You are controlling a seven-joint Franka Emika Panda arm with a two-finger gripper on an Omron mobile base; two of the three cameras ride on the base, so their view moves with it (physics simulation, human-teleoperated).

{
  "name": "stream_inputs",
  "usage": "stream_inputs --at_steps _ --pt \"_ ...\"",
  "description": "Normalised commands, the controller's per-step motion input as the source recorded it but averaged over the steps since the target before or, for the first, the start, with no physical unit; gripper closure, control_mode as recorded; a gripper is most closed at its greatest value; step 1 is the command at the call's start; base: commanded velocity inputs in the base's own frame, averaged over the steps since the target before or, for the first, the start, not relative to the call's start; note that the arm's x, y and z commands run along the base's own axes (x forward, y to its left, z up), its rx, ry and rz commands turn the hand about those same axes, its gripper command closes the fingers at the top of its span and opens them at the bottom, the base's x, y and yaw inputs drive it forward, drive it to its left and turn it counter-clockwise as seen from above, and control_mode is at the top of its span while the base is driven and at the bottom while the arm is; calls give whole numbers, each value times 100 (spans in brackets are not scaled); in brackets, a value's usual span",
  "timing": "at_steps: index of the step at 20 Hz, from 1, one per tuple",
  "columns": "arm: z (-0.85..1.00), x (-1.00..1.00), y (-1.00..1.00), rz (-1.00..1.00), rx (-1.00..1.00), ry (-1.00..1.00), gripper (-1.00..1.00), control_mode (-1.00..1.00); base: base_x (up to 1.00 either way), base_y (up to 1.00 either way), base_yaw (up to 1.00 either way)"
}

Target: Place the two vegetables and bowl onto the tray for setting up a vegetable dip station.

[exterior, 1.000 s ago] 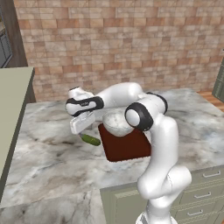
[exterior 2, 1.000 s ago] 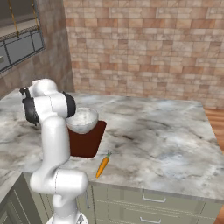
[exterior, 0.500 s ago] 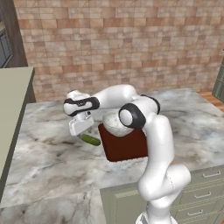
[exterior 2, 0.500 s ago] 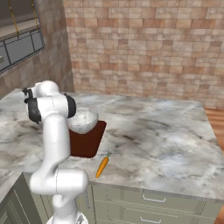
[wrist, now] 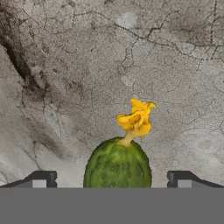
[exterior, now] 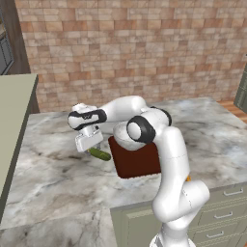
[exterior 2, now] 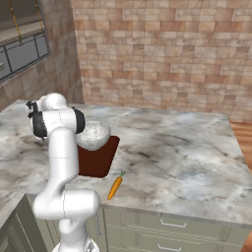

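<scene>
One of the three things is on the tray (exterior: 140,164) so far: the bowl (exterior 2: 93,135) sits on its far end. The carrot (exterior 2: 115,187) lies on the counter (exterior 2: 187,162), just beside the tray and near the front edge. The cucumber (exterior: 99,154) lies on the counter on the tray's other side, and the gripper (exterior: 88,143) hangs right over it.

From the hand, the cucumber's end with a little yellow flower shows between the two finger tips (wrist: 41,179). The gripper is wide open and has nothing in it.

What could go wrong? The cucumber is round, if bumpy (the kind of thing that rolls). If the fingers come down a bit off to one side, one could bump it and send it rolling away. A squeeze too near the end could make it pop out. And the bowl takes up much of the tray, so a clumsy drop could knock against it.
</scene>
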Motion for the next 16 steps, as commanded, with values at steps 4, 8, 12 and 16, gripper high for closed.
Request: stream_inputs --at_steps 4,8,12,16 --pt "-15 0 0 0 -3 0 -100 -100 0 0 0" --pt "-8 -2 0 0 -6 0 100 -100 0 0 0" --pt "-1 -6 -5 0 -8 0 100 -100 0 0 0" --pt "0 -7 -3 0 -7 0 100 -100 0 0 0"
